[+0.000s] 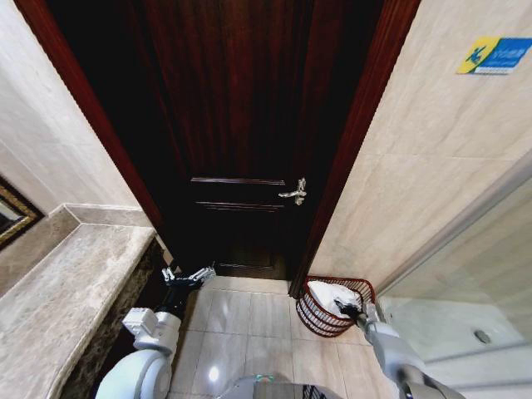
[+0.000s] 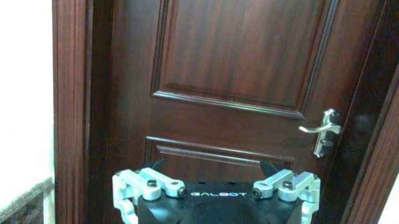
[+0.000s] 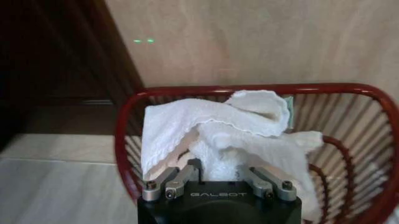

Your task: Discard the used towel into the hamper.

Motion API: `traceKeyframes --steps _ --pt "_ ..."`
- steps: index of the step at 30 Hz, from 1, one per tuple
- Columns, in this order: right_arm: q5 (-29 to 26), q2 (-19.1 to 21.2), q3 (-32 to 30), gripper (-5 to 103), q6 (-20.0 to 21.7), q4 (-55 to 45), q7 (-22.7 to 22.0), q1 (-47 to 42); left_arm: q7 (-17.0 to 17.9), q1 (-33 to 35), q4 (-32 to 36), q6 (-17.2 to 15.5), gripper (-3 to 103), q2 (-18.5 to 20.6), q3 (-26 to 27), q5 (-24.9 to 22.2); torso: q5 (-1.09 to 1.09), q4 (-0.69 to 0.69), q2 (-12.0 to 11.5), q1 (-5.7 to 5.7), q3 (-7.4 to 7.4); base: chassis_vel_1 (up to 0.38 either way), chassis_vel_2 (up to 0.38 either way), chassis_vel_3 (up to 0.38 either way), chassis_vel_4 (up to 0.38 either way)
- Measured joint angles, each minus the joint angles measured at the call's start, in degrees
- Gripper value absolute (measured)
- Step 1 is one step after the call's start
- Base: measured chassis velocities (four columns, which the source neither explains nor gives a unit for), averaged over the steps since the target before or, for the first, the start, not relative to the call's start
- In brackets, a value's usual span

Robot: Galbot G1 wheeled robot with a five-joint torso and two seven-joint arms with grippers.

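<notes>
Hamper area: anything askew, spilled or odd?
Nothing stands out. The hamper stands upright by the door frame, the white towel bunched over it at the right gripper. The left gripper idles, open, facing the door.

We see 2 arms in white and grey casings. The left gripper [image 2: 215, 186] has a black body lettered GALBOT, silver linkages and dark screws; the right gripper [image 3: 219, 175] looks the same.

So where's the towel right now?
The towel sits in the red hamper on the floor right of the door, with the right tool on it.
</notes>
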State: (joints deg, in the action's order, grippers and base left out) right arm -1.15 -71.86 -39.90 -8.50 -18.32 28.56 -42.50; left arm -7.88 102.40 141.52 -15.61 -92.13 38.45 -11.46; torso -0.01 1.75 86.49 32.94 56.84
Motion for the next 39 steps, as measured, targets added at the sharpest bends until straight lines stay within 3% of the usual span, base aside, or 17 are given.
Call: traceKeyframes --steps 2,3,5,9,11,13,14,17,19,22,26,34,39 --pt "0.07 -0.15 0.0 23 -0.25 0.21 -1.37 0.13 0.0 0.0 0.0 0.0 100 0.0 0.0 0.0 0.02 0.0 0.0 0.0 0.0 0.0 0.0 0.0 0.0" --pt "0.43 -0.43 -0.04 34 -0.57 0.65 -3.84 0.59 0.0 0.0 0.0 0.0 100 0.0 0.0 0.0 0.02 0.0 0.0 0.0 0.0 0.0 0.0 0.0 0.0" --pt "0.68 -0.6 -0.15 34 -0.66 0.81 -5.19 0.95 0.0 0.0 0.0 0.0 100 0.0 0.0 0.0 0.01 0.01 0.0 0.0 0.0 0.0 0.0 0.0 0.0" --pt "1.12 -0.69 -0.06 57 -1.26 0.59 -5.67 0.86 0.0 0.0 0.0 0.0 100 0.0 0.0 0.0 0.01 0.01 0.0 0.0 0.0 0.0 0.0 0.0 0.0" --pt "1.13 -0.69 -0.06 57 -1.52 0.52 -5.66 0.73 0.0 0.0 0.0 0.0 100 0.0 0.0 0.0 0.01 0.01 0.0 0.0 0.0 0.0 0.0 0.0 0.0" --pt "1.13 -0.9 -0.25 68 -2.32 0.17 -5.99 0.3 0.0 0.0 0.0 0.0 100 0.0 0.0 0.0 0.01 0.01 0.0 0.0 0.0 0.0 0.0 0.0 0.0" --pt "1.13 -0.9 -0.25 68 -2.32 0.17 -5.99 0.3 0.0 0.0 0.0 0.0 100 0.0 0.0 0.0 0.01 0.01 0.0 0.0 0.0 0.0 0.0 0.0 0.0" --pt "0.87 -1.75 -0.93 84 -6.07 -1.11 -8.74 -0.18 0.0 0.0 0.0 0.0 100 0.0 0.0 0.0 0.0 0.0 0.0 0.0 0.0 0.0 0.0 0.0 0.0" --pt "0.42 -2.04 -1.04 84 -7.56 -1.2 -9.26 -0.15 0.0 0.0 0.0 0.0 100 0.0 0.0 0.0 0.01 0.0 0.0 0.0 0.0 0.0 0.0 0.0 0.0" --pt "-2.8 -3.28 -0.97 98 -12.8 -2.18 -8.79 0.06 0.0 0.0 0.0 0.0 100 0.0 0.0 0.0 -0.01 0.02 0.0 0.0 0.0 0.0 0.0 0.0 0.0" --pt "-3.07 -3.45 -0.96 100 -13.67 -1.93 -5.1 -0.03 0.0 0.0 0.0 0.0 100 0.0 0.0 0.0 0.01 0.02 0.0 0.0 0.0 0.0 0.0 0.0 0.0" --pt "-2.48 -3.61 -0.8 100 -14.39 -1.96 -3.66 -1.19 0.0 0.0 0.0 0.0 100 0.0 0.0 0.0 0.02 0.01 0.0 0.0 0.0 0.0 0.0 0.0 0.0" --pt "-2.69 -1.04 1.0 100 -4.29 -1.23 2.24 -1.22 0.0 0.0 0.0 0.0 100 0.0 0.0 0.0 0.01 0.0 0.0 0.0 0.0 0.0 0.0 0.0 0.0"
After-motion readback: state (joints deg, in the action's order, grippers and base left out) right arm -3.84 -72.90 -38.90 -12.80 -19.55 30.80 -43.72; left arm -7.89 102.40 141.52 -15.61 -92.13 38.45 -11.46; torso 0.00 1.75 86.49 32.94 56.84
